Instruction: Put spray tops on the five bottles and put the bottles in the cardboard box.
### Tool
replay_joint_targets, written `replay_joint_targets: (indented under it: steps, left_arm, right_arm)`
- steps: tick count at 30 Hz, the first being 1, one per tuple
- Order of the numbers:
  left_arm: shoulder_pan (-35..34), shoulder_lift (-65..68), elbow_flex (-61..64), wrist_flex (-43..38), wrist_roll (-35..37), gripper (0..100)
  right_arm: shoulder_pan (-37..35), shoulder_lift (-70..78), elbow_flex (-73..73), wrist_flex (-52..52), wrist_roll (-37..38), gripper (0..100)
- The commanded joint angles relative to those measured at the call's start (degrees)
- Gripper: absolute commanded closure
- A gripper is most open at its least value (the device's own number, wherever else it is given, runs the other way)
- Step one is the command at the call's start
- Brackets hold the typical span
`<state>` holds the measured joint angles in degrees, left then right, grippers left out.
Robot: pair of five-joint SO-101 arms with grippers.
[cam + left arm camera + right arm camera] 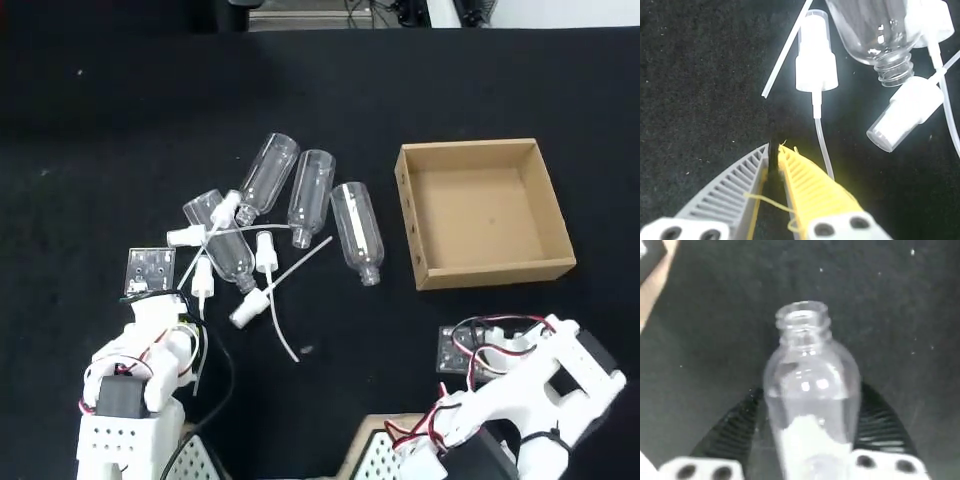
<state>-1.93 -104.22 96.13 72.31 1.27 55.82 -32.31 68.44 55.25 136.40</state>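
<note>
Now | left fingers (pixel 810 192) closed, near spray top (pixel 815 65) | right fingers (pixel 881 424) grip bottle (pixel 810 385)

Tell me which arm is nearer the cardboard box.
Right. The right arm, a bottle in its jaws, sits just on the near side of the cardboard box; the left arm is far off to the side, by the spray tops.

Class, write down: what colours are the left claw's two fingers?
Left claw: grey and yellow; clearest in left wrist view.
</note>
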Motion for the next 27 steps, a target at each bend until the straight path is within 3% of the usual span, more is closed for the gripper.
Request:
replay_joint_targets:
  steps: [1,10,12,17,19,24,27]
  left_arm:
    - [0.2,-0.3,1.3,0.4,-0.4,97]
    - [0.7,-0.3,1.3,0.4,-0.2,97]
    - [0.7,-0.3,1.3,0.4,-0.2,97]
    - [-2.1,-0.3,1.0,-0.3,-1.1,97]
    - [-4.9,-0.3,-1.2,-1.8,-5.6,97]
    - [-16.5,-0.3,-8.2,-6.1,-27.3,97]
    - [-19.6,-0.3,-9.6,-9.1,-29.2,97]
  right_arm:
    - [-1.1,-2.2,-2.1,-0.4,-8.5,96.2]
    - [-10.3,-2.2,-18.9,13.0,-55.5,98.8]
    - [-14.3,-2.2,-23.3,18.5,-62.4,98.8]
    - [-27.1,-2.4,-35.0,34.2,-70.9,98.8]
    - [-32.0,-3.4,-38.7,37.7,-77.5,98.8]
    - [-45.5,-9.9,-42.9,38.6,-91.2,98.8]
    - [-55.6,-15.5,-42.6,36.7,-97.1,98.8]
